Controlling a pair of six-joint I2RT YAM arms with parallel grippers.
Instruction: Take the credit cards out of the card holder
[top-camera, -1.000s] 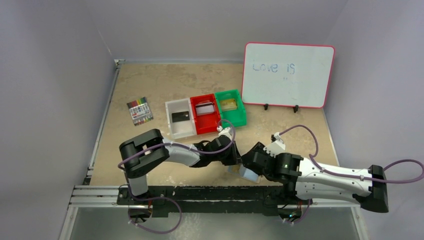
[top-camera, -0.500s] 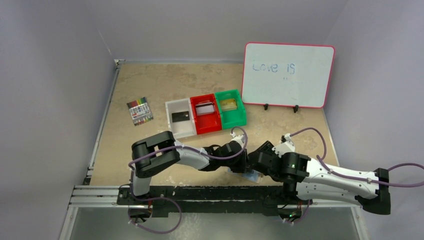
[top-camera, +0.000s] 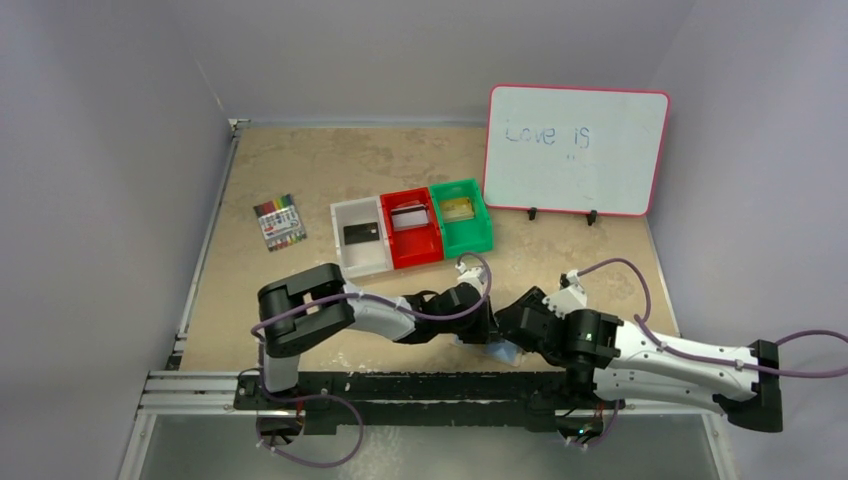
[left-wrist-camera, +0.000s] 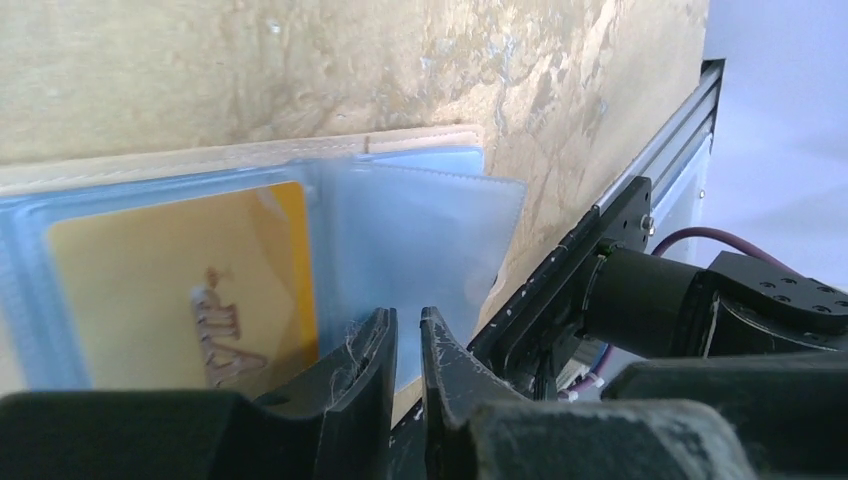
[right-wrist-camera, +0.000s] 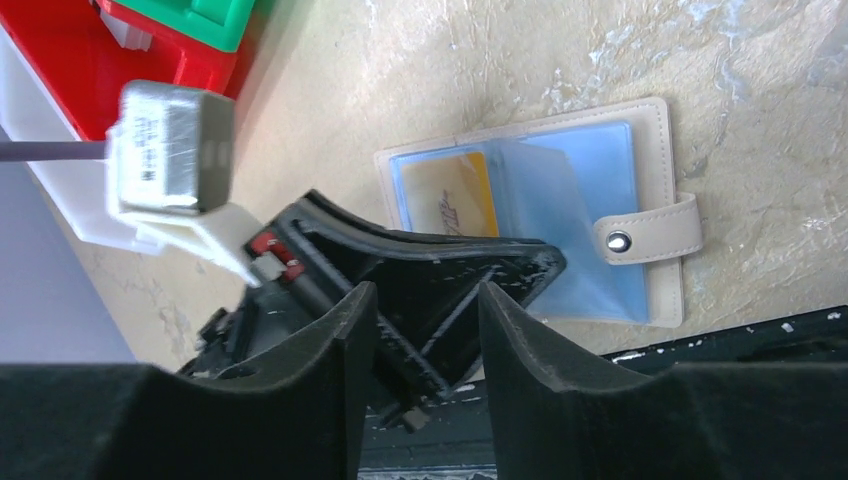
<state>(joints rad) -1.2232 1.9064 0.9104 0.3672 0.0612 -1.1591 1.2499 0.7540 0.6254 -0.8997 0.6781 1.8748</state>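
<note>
Three bins are sitting in a row mid-table: white bin (top-camera: 368, 260) with black card (top-camera: 361, 233), red bin (top-camera: 415, 250) with silver card (top-camera: 408, 217), green bin (top-camera: 468, 238) with gold card (top-camera: 459, 208). Left gripper (left-wrist-camera: 405, 325) is at a clear sleeve (left-wrist-camera: 440, 230) of the holder (right-wrist-camera: 655, 150), lying open at the near edge, yellow card (right-wrist-camera: 452, 195) showing inside. Right gripper (right-wrist-camera: 427, 300) is hovering above, jaws half apart, gripping nothing.

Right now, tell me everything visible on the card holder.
The card holder lies open, flat on the table by its front edge: beige leather-look cover, snap tab with metal stud, bluish clear sleeves, one holding a gold card. The left hand is at the sleeves, fingers nearly closed; a pinch is unclear.
</note>
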